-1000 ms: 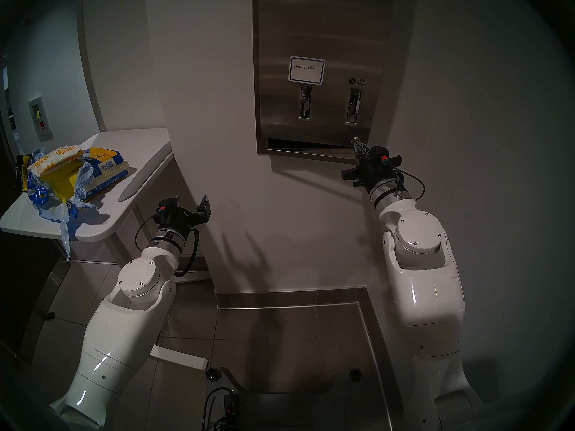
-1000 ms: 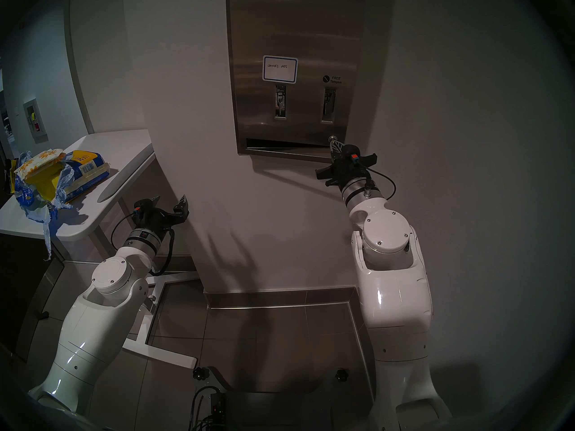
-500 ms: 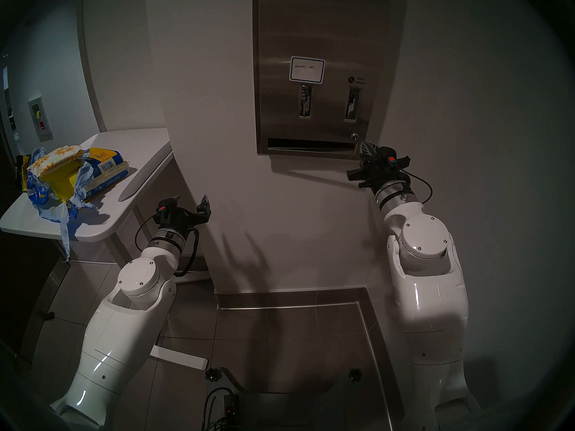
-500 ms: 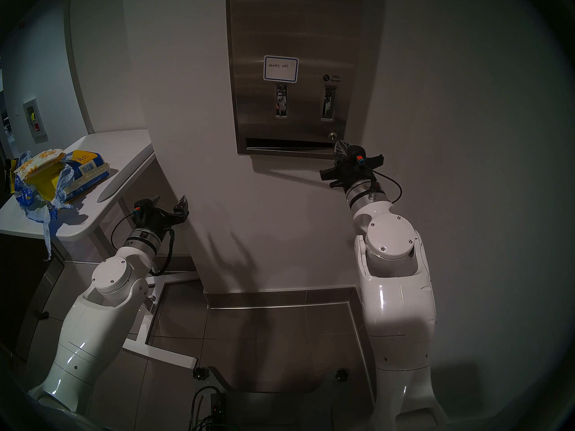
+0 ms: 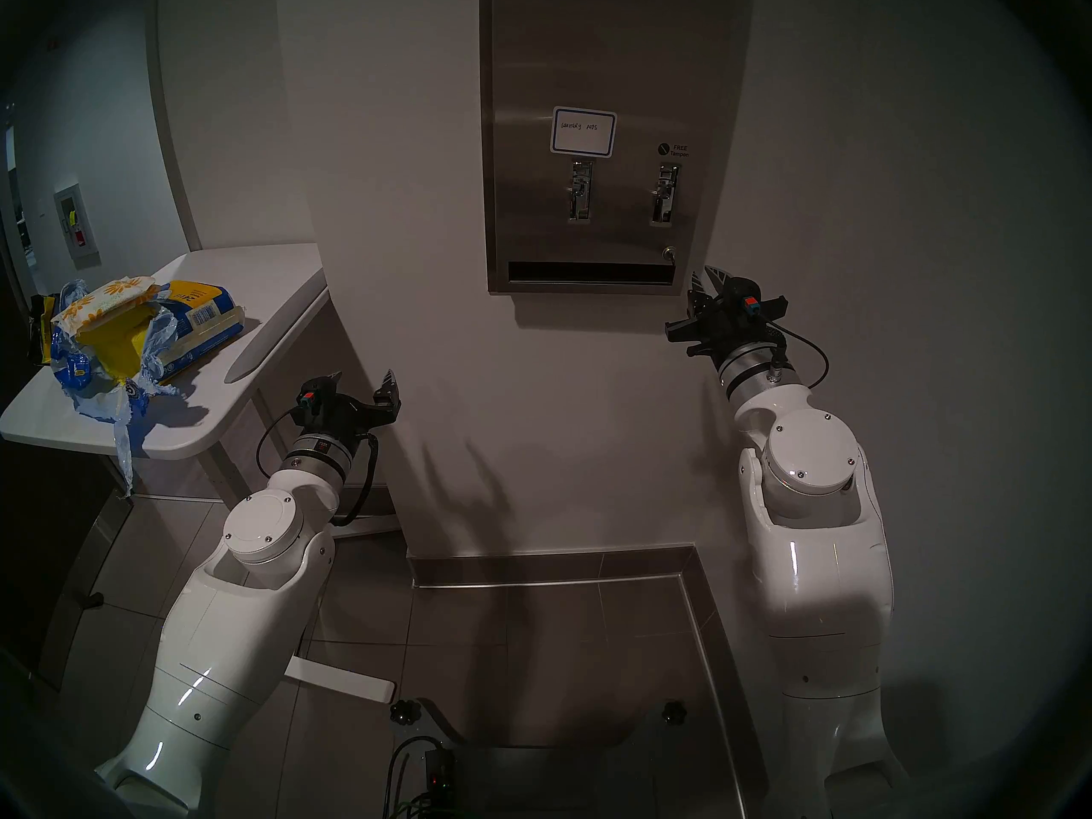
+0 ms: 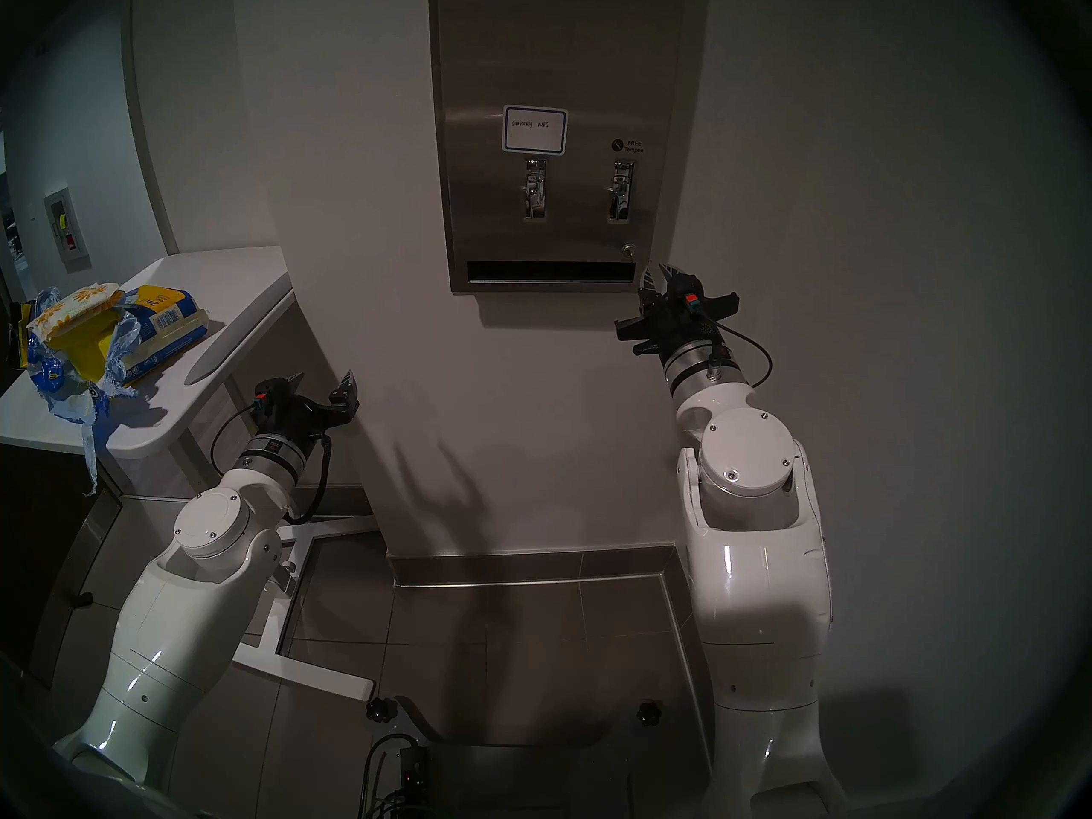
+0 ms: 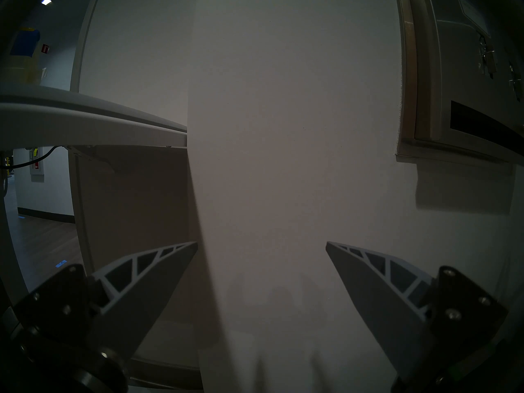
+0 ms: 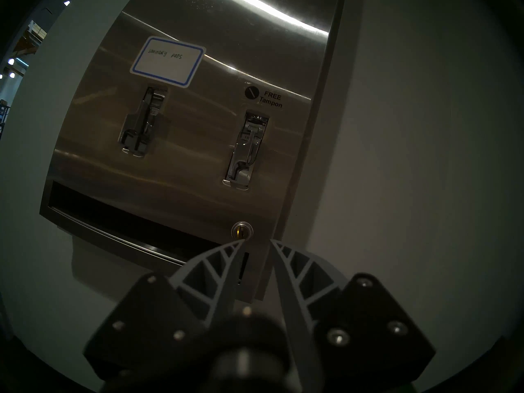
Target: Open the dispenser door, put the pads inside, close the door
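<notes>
Head view, taking the dispenser door (image 5: 591, 138) as landmark: far to its lower left the pads (image 5: 109, 300) lie on the torn bag (image 5: 118, 351) on a white table (image 5: 248, 303). Below-left, the left gripper (image 5: 361, 386) gapes wide, empty. At the door's lower right corner, by the lock (image 5: 669, 253), the right gripper (image 5: 706, 280) stands slightly parted, holding nothing. The door looks shut; fingers could slip off its thin edge.
</notes>
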### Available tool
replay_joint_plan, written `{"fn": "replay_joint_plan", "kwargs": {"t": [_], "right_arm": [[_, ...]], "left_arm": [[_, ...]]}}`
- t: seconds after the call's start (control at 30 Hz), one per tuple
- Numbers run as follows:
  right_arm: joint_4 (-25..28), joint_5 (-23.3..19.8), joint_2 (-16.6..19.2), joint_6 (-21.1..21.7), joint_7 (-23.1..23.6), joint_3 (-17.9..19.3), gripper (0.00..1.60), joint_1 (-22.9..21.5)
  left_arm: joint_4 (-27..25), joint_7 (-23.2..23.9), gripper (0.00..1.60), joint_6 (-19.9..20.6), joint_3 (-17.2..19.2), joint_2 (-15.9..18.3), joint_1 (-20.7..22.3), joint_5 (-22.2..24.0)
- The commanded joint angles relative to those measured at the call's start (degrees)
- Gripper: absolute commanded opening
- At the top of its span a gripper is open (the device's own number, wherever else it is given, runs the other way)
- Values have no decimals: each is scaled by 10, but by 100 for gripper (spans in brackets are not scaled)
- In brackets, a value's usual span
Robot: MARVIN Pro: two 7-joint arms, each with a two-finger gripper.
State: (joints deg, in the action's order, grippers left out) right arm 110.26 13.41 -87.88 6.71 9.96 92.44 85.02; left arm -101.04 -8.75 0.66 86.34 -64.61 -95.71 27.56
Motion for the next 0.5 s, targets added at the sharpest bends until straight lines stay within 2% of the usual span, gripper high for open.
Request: {"fn": "replay_joint_plan", "kwargs": {"t": [0.0, 0.07, 0.17, 0.23, 0.47], "right_arm": [[8, -5, 0, -2, 2, 2, 77, -18], [3, -6, 0, -3, 3, 4, 80, -21], [-8, -7, 1, -3, 6, 5, 98, -31], [-18, -8, 3, -4, 8, 6, 102, -39], [-66, -8, 14, -11, 15, 14, 93, -70]], "left_arm": [[-17, 0, 160, -8, 5, 0, 14, 0], [-17, 0, 160, -8, 5, 0, 14, 0], [-17, 0, 160, -8, 5, 0, 14, 0], [-17, 0, 160, -7, 5, 0, 14, 0], [-16, 0, 160, -7, 5, 0, 14, 0]]}}
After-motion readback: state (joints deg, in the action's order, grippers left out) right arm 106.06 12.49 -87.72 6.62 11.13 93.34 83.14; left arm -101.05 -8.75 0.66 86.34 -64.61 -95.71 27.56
